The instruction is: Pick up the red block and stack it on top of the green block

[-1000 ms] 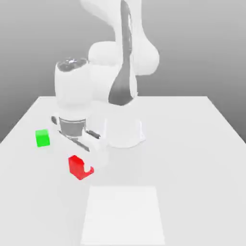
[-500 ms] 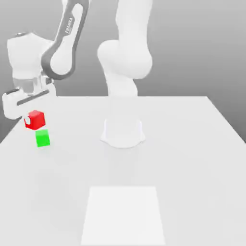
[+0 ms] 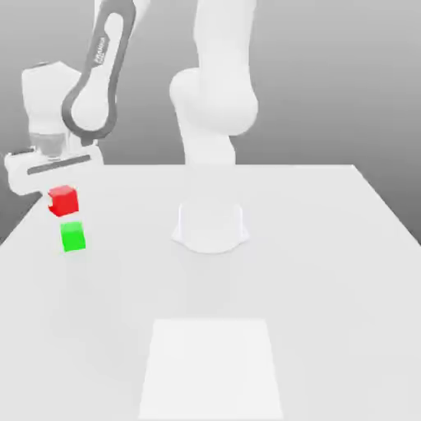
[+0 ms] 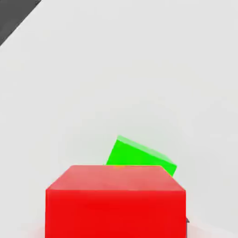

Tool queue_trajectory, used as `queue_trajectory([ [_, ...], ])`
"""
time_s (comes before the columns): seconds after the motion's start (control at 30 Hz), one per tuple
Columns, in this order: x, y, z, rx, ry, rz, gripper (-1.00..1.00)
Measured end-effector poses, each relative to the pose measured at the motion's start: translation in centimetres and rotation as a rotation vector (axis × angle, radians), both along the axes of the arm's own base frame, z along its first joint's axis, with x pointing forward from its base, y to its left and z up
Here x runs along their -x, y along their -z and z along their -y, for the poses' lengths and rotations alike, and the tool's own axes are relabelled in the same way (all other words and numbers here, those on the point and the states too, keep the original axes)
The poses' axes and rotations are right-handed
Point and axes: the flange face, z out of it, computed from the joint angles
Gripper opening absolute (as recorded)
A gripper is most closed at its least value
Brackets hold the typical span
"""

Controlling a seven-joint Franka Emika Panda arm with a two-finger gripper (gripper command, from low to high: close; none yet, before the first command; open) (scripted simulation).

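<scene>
White tabletop (image 3: 329, 271) fills the scene under a plain grey backdrop, with a paler square patch (image 3: 211, 368) at six o'clock on its near edge. At the centre stands the arm's round base (image 3: 210, 228), and the arm (image 3: 210, 90) climbs from it and bends over toward ten o'clock, out to the exterior view's left edge of the table.

Up there the gripper (image 3: 59, 194) hangs fingers down, clamped on the red block (image 3: 63, 200), which is held clear of the surface. The green block (image 3: 73, 237) sits on the table at nine o'clock from the base, directly below the red one, with a small gap between them. In the hand view the red block (image 4: 116, 201) covers the green block's (image 4: 142, 157) near part, and the green one looks turned at an angle to it. Nothing stands between the two blocks, and the table around the green block is bare.
</scene>
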Motion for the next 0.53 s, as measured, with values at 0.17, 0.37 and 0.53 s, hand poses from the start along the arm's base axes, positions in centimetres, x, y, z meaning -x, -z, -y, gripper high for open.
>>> queue_trajectory([
  [0.17,0.0,1.2,0.0,-0.002,0.000,-0.001,-1.00],
  [0.37,0.1,2.7,-0.2,-0.006,-0.001,-0.010,-1.00],
  [0.53,0.2,3.9,-0.5,-0.008,-0.006,-0.023,-1.00],
])
